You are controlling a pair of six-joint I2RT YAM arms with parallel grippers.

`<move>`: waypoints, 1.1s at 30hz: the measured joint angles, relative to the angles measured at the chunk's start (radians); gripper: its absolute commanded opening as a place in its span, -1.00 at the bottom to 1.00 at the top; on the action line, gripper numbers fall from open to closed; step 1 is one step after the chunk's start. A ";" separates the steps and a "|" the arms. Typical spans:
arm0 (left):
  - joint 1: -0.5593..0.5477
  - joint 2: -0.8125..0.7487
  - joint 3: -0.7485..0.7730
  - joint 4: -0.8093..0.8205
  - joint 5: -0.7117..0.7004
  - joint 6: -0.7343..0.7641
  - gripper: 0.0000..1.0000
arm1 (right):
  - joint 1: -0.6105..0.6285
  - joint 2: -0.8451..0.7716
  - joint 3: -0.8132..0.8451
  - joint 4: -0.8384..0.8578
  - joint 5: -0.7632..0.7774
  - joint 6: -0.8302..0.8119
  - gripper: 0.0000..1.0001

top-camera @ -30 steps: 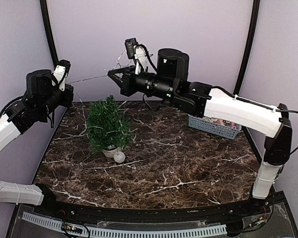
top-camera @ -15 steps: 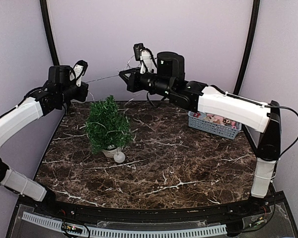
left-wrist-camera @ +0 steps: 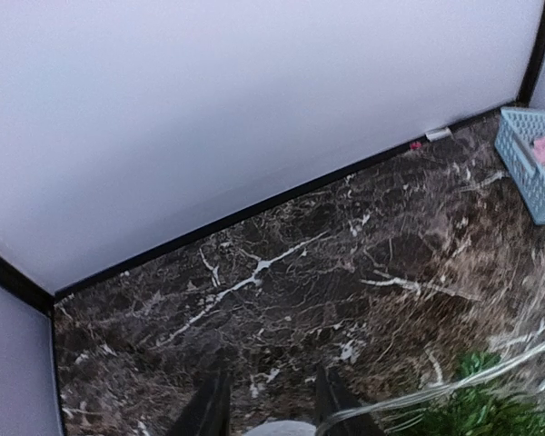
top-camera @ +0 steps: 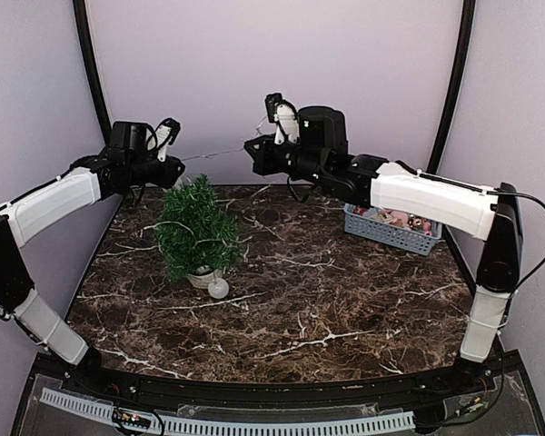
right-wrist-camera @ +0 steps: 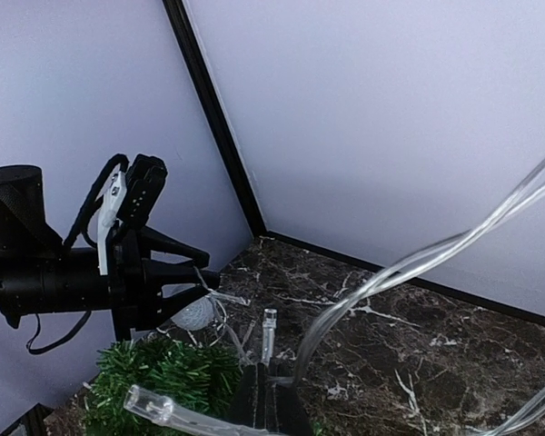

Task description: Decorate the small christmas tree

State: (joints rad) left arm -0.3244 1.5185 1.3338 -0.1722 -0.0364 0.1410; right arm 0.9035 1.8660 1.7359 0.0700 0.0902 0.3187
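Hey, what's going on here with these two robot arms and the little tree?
The two arms have a clear light string stretched between them in the air, just above the small christmas tree. The left gripper is opening and the right gripper pinches the string. Some of the string seems to lie in the branches already. The tree stands upright on the marble table, and a blue basket sits at the far right.

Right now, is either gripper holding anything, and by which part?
Only the right one holds the light string, stretched over the tree: left gripper opening near a frosted bulb, right gripper pinching it further along.
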 measured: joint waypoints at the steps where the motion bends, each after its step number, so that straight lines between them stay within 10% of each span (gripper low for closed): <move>1: 0.002 0.006 0.003 -0.002 0.020 0.007 0.19 | -0.003 -0.014 -0.021 -0.002 0.012 0.000 -1.00; 5: 0.002 0.005 0.003 -0.009 0.109 0.008 0.74 | -0.011 -0.080 -0.103 -0.010 0.047 -0.005 -1.00; 9: 0.006 -0.046 -0.018 -0.017 0.214 0.024 0.86 | -0.013 -0.160 -0.164 -0.017 0.072 -0.014 -1.00; 33: -0.014 -0.404 -0.211 0.037 0.496 -0.177 0.64 | 0.038 -0.303 -0.311 -0.029 -0.180 -0.071 -1.00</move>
State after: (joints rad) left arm -0.3382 1.1145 1.1233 -0.1356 0.4599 -0.0364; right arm 0.9417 1.5635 1.4254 0.0410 -0.0902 0.2481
